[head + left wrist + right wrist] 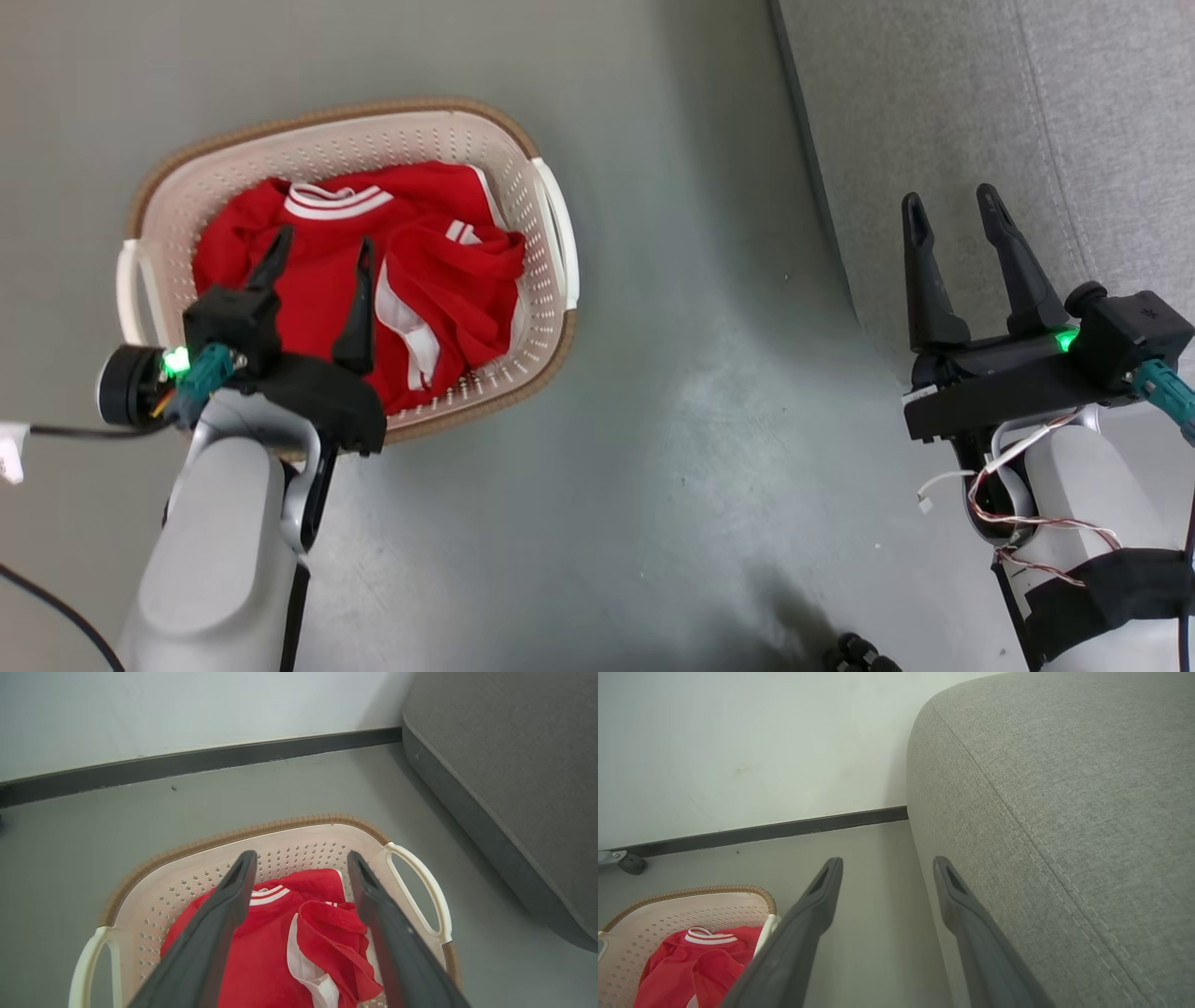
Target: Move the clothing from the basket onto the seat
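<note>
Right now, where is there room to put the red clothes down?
The seat is bare wherever it shows. The floor between basket and seat is bare too. The basket is crowded: clothing covers its bottom, and the left fingers hang over it.

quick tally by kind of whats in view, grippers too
grippers: 2, left gripper and right gripper, both open
basket: 1
seat: 1
clothing heap, red with white trim: 1, garments in it cannot be counted
total: 5
</note>
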